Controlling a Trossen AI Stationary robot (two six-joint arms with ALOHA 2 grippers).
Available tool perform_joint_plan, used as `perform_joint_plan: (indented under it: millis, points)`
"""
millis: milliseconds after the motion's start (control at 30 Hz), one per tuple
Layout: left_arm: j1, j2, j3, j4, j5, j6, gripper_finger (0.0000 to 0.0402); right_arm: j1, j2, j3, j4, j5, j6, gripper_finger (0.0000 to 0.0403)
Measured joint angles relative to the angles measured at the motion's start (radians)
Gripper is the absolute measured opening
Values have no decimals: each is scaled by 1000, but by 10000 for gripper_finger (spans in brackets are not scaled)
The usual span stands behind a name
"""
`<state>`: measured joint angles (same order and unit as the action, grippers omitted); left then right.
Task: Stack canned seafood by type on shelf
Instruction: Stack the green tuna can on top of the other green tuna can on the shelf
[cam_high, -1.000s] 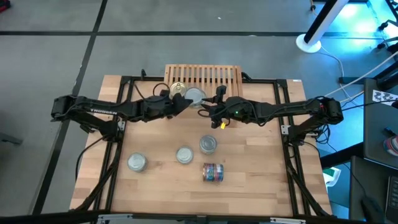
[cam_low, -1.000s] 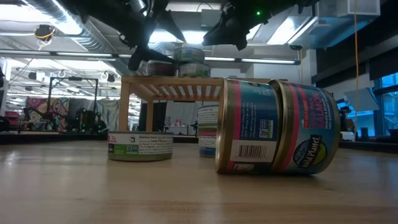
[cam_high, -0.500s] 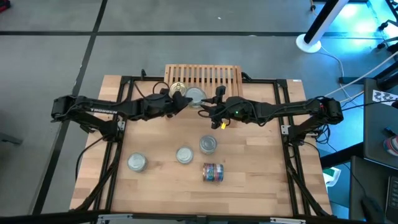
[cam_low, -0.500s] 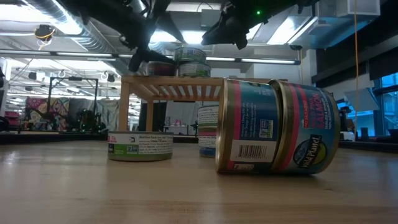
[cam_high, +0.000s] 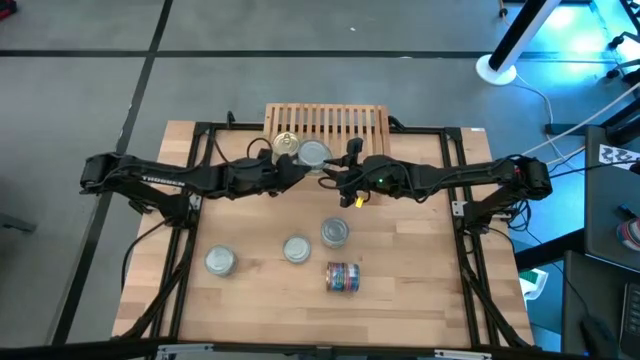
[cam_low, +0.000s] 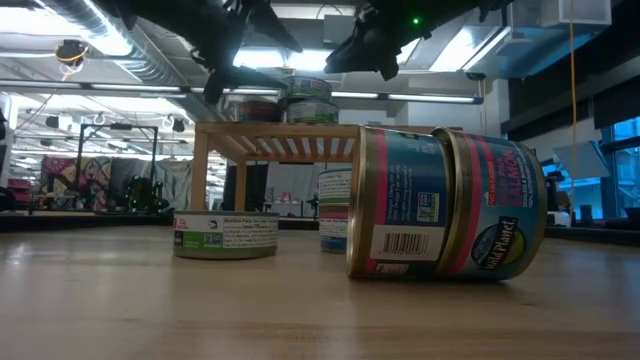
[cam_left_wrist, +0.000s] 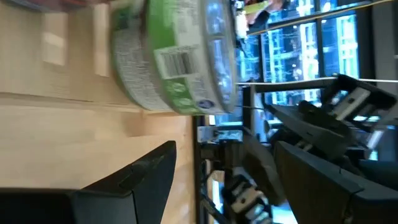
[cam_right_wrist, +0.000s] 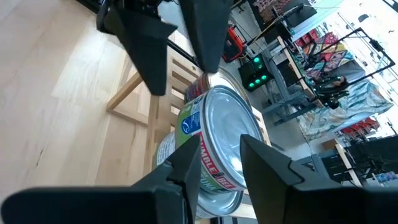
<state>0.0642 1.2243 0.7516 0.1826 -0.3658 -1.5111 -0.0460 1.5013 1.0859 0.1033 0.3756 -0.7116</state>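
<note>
Since a second ago, only the left arm has shifted: its gripper (cam_high: 283, 170) has drawn slightly away from the shelf's front edge, while the right arm and every tin look unmoved.

By size, the wooden table (cam_high: 420, 300) carries everything. At its far edge stands the slatted shelf (cam_high: 350, 122). On the shelf's front left sit a gold-lidded tin (cam_high: 285, 144) and, just beside it, a silver-lidded stack of two green-labelled tins (cam_high: 314, 153). On the table remain two silver tins (cam_high: 220, 261), (cam_high: 296, 248), a blue-labelled tin (cam_high: 335, 232), and two multicoloured tins lying on their sides (cam_high: 344, 277).

The left gripper's jaws stand open and empty, near the green stack. The right gripper (cam_high: 340, 178) hovers just in front of that stack with its jaws parted, holding nothing.

Judging by this, one placement on the shelf is finished and both arms are free. The next move probably calls for either arm to reach a table tin, close on its sides, and set it on its matching type without nudging the existing stack.
</note>
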Motion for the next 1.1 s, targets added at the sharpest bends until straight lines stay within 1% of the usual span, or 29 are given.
perform_joint_plan:
  millis: [133, 300, 600, 933, 1100]
  points:
    - [-1, -20, 1, 11, -4, 25, 265, 0, 0, 0, 1, 0, 0, 115]
    - [15, -29, 1, 16, -36, 59, 265, 0, 0, 0, 3, -1, 0, 115]
    - [74, -27, 1, 0, -40, 82, 265, 0, 0, 0, 3, -1, 0, 115]
    - [106, -23, 1, 1, -39, 103, 265, 0, 0, 0, 8, -2, 0, 115]
    - [109, 0, 1, 22, -49, 100, 265, 0, 0, 0, 8, -2, 0, 115]
